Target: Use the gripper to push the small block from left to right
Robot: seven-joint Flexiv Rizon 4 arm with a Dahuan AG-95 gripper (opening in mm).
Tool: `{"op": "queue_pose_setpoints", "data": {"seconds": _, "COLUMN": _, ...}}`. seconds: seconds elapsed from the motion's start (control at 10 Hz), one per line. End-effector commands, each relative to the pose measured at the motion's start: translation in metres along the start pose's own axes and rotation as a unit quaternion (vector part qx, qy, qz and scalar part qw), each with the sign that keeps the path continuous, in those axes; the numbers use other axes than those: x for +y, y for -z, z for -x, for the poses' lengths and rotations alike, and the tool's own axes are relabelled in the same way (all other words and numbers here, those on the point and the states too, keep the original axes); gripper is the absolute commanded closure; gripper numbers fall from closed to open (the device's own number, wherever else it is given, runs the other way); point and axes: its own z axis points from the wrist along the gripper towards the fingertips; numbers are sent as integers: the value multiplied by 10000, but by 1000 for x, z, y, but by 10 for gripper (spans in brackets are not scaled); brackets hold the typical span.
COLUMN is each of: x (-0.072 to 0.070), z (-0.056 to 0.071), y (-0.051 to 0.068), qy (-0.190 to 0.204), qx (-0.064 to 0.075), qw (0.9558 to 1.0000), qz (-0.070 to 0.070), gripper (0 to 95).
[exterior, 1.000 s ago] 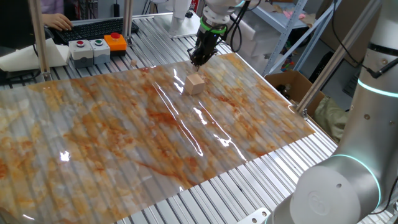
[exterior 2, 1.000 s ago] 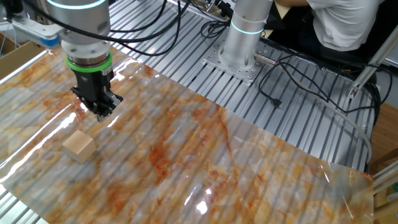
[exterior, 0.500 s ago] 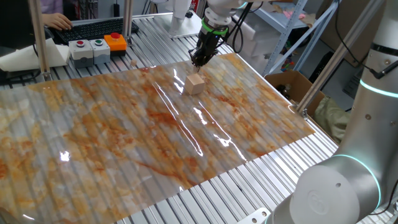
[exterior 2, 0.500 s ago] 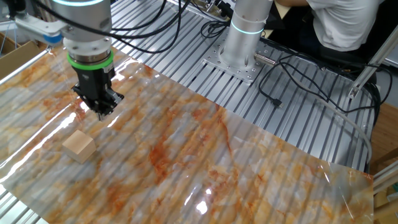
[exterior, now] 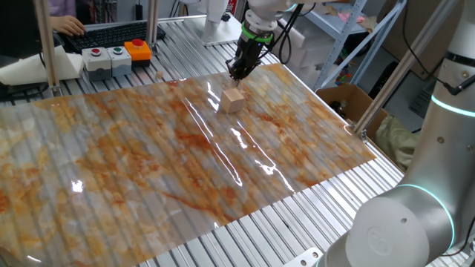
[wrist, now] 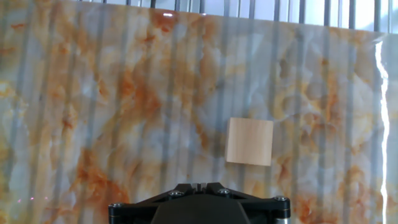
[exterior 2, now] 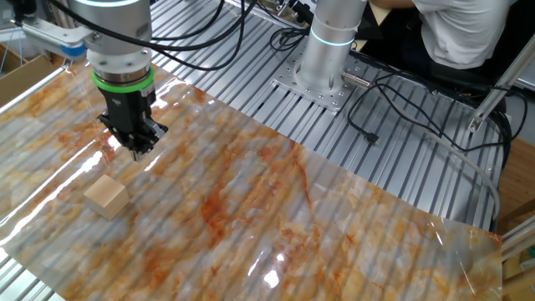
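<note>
Gripper (exterior 2: 136, 149) has stayed still over the last second, jaws pressed together, empty. Block (exterior 2: 106, 197) unmoved on the worktop (exterior 2: 351, 234), at 7 o'clock of the gripper, apart. No contact; push not begun.

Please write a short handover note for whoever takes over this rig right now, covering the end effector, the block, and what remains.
End effector: fingers together, holding nothing, raised above the marbled sheet, beside the small block and not touching it.
Small block: lies flat on the sheet, free; the hand view shows it ahead of the fingers, slightly to one side.
Done: end effector is close to the block; no pushing has happened yet.
Left: lower to block height, make contact, push it left to right.
</note>
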Motion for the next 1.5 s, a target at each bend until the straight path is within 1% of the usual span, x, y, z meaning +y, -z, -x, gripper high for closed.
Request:
{"op": "queue_pose_setpoints", "data": {"seconds": 0.1, "x": 0, "z": 0, "y": 1, "qy": -361, "qx": 13, "qw": 9992, "qz": 184, "gripper": 950}}
{"op": "queue_pose_setpoints", "data": {"seconds": 0.2, "x": 0, "z": 0, "y": 1, "qy": -540, "qx": 66, "qw": 9982, "qz": 264, "gripper": 950}}
{"op": "queue_pose_setpoints", "data": {"seconds": 0.4, "x": 0, "z": 0, "y": 1, "qy": -773, "qx": 180, "qw": 9966, "qz": 220, "gripper": 950}}
{"op": "queue_pose_setpoints", "data": {"seconds": 0.5, "x": 0, "z": 0, "y": 1, "qy": -973, "qx": 279, "qw": 9947, "qz": 181, "gripper": 950}}
{"op": "queue_pose_setpoints", "data": {"seconds": 0.6, "x": 0, "z": 0, "y": 1, "qy": -1145, "qx": 339, "qw": 9927, "qz": 181, "gripper": 950}}
{"op": "queue_pose_setpoints", "data": {"seconds": 0.7, "x": 0, "z": 0, "y": 1, "qy": -1233, "qx": 372, "qw": 9914, "qz": 222, "gripper": 950}}
{"op": "queue_pose_setpoints", "data": {"seconds": 0.9, "x": 0, "z": 0, "y": 1, "qy": -1280, "qx": 348, "qw": 9909, "qz": 209, "gripper": 950}}
{"op": "queue_pose_setpoints", "data": {"seconds": 1.0, "x": 0, "z": 0, "y": 1, "qy": -1424, "qx": 364, "qw": 9889, "qz": 231, "gripper": 950}}
{"op": "queue_pose_setpoints", "data": {"seconds": 1.1, "x": 0, "z": 0, "y": 1, "qy": -1532, "qx": 361, "qw": 9873, "qz": 224, "gripper": 950}}
{"op": "queue_pose_setpoints", "data": {"seconds": 1.2, "x": 0, "z": 0, "y": 1, "qy": -1587, "qx": 353, "qw": 9865, "qz": 195, "gripper": 950}}
{"op": "queue_pose_setpoints", "data": {"seconds": 1.3, "x": 0, "z": 0, "y": 1, "qy": -1695, "qx": 352, "qw": 9847, "qz": 174, "gripper": 950}}
{"op": "queue_pose_setpoints", "data": {"seconds": 1.4, "x": 0, "z": 0, "y": 1, "qy": -1750, "qx": 348, "qw": 9839, "qz": 126, "gripper": 950}}
{"op": "queue_pose_setpoints", "data": {"seconds": 1.5, "x": 0, "z": 0, "y": 1, "qy": -1745, "qx": 350, "qw": 9840, "qz": 112, "gripper": 950}}
